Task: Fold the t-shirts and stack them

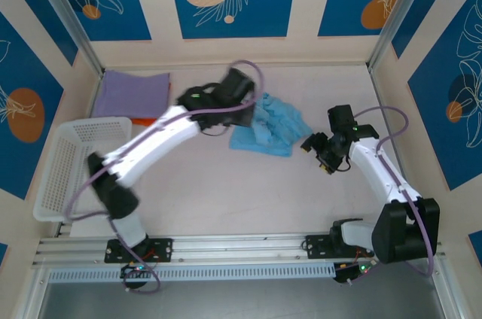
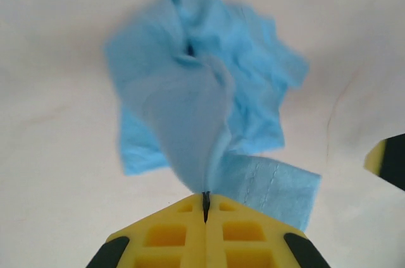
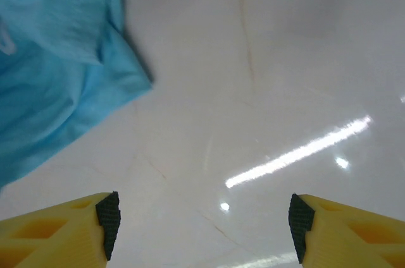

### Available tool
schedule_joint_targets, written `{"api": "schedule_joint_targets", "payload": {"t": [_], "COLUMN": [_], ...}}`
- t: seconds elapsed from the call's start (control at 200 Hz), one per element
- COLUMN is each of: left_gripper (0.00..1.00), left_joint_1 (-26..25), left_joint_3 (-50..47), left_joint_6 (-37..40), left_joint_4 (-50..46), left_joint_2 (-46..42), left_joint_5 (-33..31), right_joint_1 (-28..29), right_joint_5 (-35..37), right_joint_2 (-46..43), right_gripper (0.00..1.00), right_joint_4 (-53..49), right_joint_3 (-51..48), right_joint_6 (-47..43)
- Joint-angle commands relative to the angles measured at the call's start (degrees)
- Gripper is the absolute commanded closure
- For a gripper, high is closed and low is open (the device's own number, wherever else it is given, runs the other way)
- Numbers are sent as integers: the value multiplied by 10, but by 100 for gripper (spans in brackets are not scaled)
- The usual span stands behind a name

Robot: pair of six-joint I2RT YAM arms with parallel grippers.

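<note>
Left wrist view: my left gripper [image 2: 205, 200] has its yellow fingers pressed together on a fold of the sky-blue t-shirt [image 2: 202, 103], holding up a peak of cloth while the rest lies crumpled mid-table. My right gripper [image 3: 202, 217] hovers, fingers spread, over bare table [image 3: 266, 91] just beside the shirt's edge. I judge the cloth should be drawn flat, slowly, before any fold. Open room lies toward me. The lavender t-shirt [image 1: 134, 93] sits far left, near the white basket [image 1: 71, 157], well apart.
</note>
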Motion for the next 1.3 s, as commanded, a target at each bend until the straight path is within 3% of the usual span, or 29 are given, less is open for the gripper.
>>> {"api": "schedule_joint_targets", "payload": {"t": [0.0,0.175,0.29,0.435,0.525,0.635,0.75,0.89,1.135,1.29], "left_gripper": [100,100,100,71,51,33,23,22,22,35], "left_joint_1": [31,110,152,201,202,192,163,151,149,150], "left_joint_3": [-101,-242,-342,-419,-417,-390,-328,-300,-282,-271], "left_joint_6": [-29,-92,-142,-143,-139,-156,-165,-242,-318,-336], "left_joint_4": [51,40,15,62,101,156,165,230,292,310], "left_joint_2": [-78,-207,-284,-295,-228,-116,-5,91,158,185], "left_joint_5": [-45,-69,-98,57,176,323,352,376,340,325], "right_joint_1": [-11,1,16,10,10,9,8,8,15,16], "right_joint_5": [-86,-112,-66,-29,-15,-18,-20,-33,-58,-68], "right_joint_2": [45,183,267,306,304,320,349,373,396,410], "right_gripper": [27,27,27,27,27,28,30,36,44,55], "right_joint_4": [96,81,33,13,33,40,42,60,85,80], "right_joint_3": [35,129,195,216,204,209,220,226,240,252], "right_joint_6": [-35,-55,-65,-39,-34,-40,-49,-48,-51,-52]}}
